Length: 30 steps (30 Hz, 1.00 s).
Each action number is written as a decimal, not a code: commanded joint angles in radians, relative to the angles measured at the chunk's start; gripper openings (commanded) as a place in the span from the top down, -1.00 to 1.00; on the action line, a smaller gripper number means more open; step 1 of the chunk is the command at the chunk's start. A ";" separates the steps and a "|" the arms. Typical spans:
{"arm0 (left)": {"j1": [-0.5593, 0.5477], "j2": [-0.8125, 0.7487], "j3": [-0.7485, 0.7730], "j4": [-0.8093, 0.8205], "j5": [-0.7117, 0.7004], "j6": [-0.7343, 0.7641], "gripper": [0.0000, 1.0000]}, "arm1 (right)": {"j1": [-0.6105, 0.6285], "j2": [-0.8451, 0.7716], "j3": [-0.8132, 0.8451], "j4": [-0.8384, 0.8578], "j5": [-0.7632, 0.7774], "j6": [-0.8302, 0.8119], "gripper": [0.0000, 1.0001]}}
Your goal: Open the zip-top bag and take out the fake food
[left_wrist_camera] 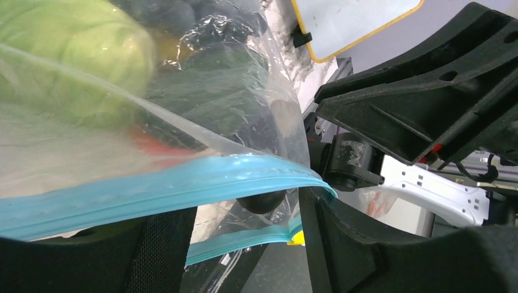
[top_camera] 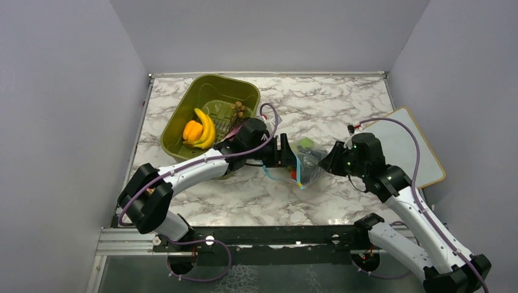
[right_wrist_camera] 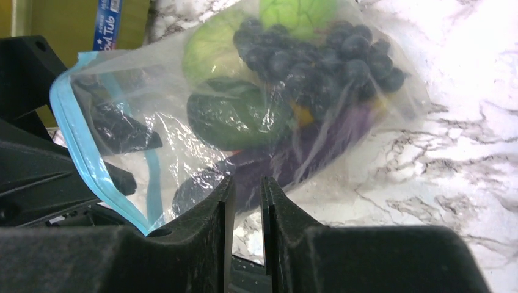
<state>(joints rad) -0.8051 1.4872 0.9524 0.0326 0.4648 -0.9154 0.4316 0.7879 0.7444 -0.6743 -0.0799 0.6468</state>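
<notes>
Overhead, the zip-top bag lies just right of the green tub, between the left gripper and the right gripper. From the left wrist, the jaws stand apart with the teal zipper strip draped across them, nothing pinched. From the right wrist, the jaws are nearly closed, with no film pinched between them yet. Pulling away from the tub on too thin a pinch could let the film slip or tear.

Plain grey walls; marbled tabletop
</notes>
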 commanded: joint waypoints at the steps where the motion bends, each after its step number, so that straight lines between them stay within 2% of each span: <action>1: 0.000 0.008 0.031 -0.013 0.082 0.045 -0.27 | -0.004 -0.017 0.017 -0.096 -0.018 0.025 0.55; 4: 0.000 0.012 0.030 -0.019 0.108 0.049 -0.27 | -0.004 0.003 -0.024 -0.075 -0.178 0.015 0.58; 6: -0.003 0.019 0.031 -0.023 0.128 0.056 -0.28 | -0.004 0.018 -0.057 -0.041 -0.280 0.029 0.68; 8: -0.014 0.032 0.033 -0.029 0.141 0.063 -0.28 | -0.004 0.029 -0.099 0.039 -0.352 0.044 0.77; 12: -0.051 0.046 0.040 -0.030 0.136 0.066 -0.28 | -0.004 0.080 -0.148 0.209 -0.438 0.115 0.81; 16: -0.064 0.048 0.042 -0.032 0.129 0.063 -0.28 | -0.004 0.125 -0.146 0.297 -0.441 0.150 0.81; 25: -0.065 0.052 0.084 -0.229 -0.048 0.151 -0.28 | -0.004 0.088 -0.152 0.257 -0.348 0.147 0.81; 30: -0.064 0.081 0.101 -0.209 -0.015 0.152 -0.25 | -0.004 0.059 -0.186 0.260 -0.336 0.162 0.81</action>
<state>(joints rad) -0.8646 1.5360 1.0130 -0.1596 0.4576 -0.7918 0.4301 0.8753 0.5819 -0.4606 -0.4500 0.7895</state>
